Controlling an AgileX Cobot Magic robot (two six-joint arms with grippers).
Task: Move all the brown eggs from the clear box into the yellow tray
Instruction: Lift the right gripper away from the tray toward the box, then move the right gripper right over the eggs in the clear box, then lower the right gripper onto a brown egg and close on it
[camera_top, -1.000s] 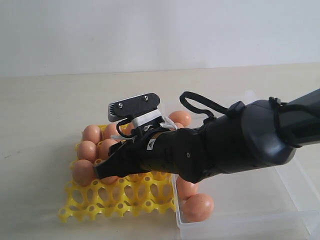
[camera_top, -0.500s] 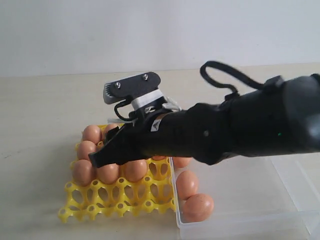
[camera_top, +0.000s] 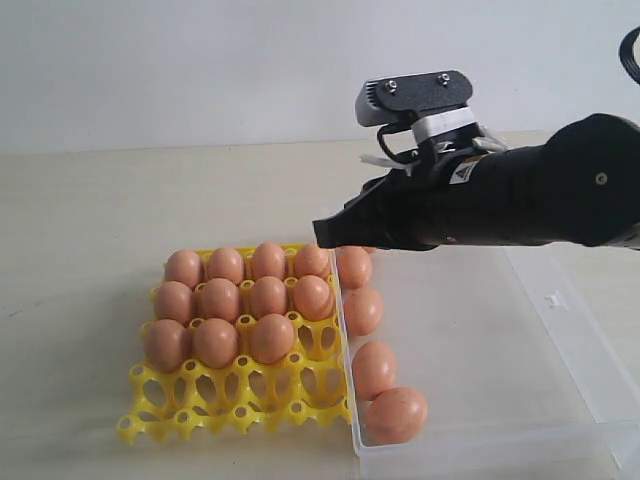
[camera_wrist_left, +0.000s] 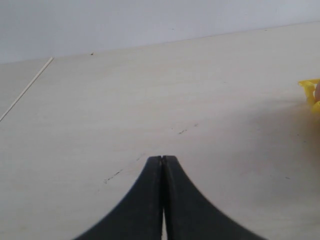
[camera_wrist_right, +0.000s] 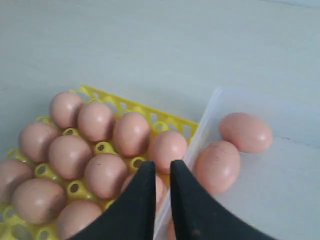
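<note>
The yellow tray (camera_top: 240, 405) holds several brown eggs (camera_top: 268, 296) in its three far rows; its near cups are bare. Several more brown eggs (camera_top: 373, 368) lie along the left wall of the clear box (camera_top: 590, 370). My right gripper (camera_top: 325, 233) hangs in the air over the seam between tray and box. In the right wrist view its jaws (camera_wrist_right: 162, 165) stand a narrow gap apart with nothing between them, above the tray (camera_wrist_right: 135, 106) and two box eggs (camera_wrist_right: 217, 165). My left gripper (camera_wrist_left: 162, 158) is shut and empty over bare table, with the tray's corner (camera_wrist_left: 310, 90) at the view's edge.
The pale wooden table (camera_top: 90, 220) runs back to a white wall. The box's inside (camera_top: 480, 340) to the right of its eggs is bare plastic.
My right gripper rose off the tray and swung right toward the box, leaving an egg in the third row. Its jaws narrowed from wide to a slim gap.
</note>
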